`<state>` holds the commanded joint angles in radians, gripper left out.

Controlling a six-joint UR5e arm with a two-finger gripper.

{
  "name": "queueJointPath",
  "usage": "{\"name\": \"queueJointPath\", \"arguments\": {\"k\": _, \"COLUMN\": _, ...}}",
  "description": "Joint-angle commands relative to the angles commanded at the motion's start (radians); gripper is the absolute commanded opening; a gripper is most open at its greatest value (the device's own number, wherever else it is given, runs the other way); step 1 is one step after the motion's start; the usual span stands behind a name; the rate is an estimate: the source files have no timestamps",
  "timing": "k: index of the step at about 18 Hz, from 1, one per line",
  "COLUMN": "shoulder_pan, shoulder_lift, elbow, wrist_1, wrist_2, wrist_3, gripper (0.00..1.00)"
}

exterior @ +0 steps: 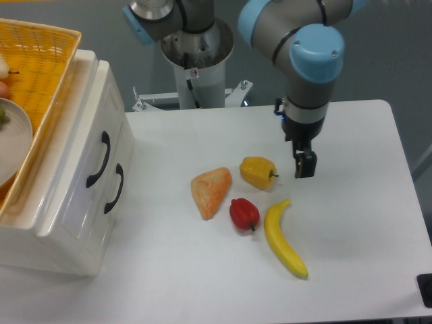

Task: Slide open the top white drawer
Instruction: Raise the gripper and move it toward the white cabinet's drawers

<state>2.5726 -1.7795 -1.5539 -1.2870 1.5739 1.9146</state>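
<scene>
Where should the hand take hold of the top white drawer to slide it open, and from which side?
Probably by the curved black handle of the top white drawer, coming from the table side. It bows out from the closed front, leaving a gap for fingers. The hand hangs well away, beside the yellow pepper.

We count one white cabinet at the tabletop's left edge, containing two drawers: the top white drawer and the lower drawer. Near the tabletop's centre lie two peppers, one yellow pepper and one red pepper, one banana and one orange wedge. One wicker basket sits on the cabinet.
</scene>
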Motion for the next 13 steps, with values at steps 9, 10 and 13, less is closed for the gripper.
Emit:
{"name": "queueJointPath", "arguments": {"k": 9, "shoulder_pan": -0.045, "shoulder_lift": 0.015, "elbow": -0.015, "wrist_1": -0.035, "wrist_2": 0.018, "wrist_3": -0.065, "gripper": 1.0}}
{"name": "queueJointPath", "arguments": {"k": 10, "shoulder_pan": -0.046, "shoulder_lift": 0.028, "elbow": -0.035, "wrist_1": -0.04, "wrist_2": 0.02, "wrist_3": -0.072, "gripper": 1.0}}
{"name": "queueJointPath", "arguments": {"k": 13, "shoulder_pan": -0.048, "shoulder_lift": 0.057, "elbow": -0.066, "wrist_1": -0.046, "wrist_2": 0.014, "wrist_3": -0.144, "gripper": 1.0}}
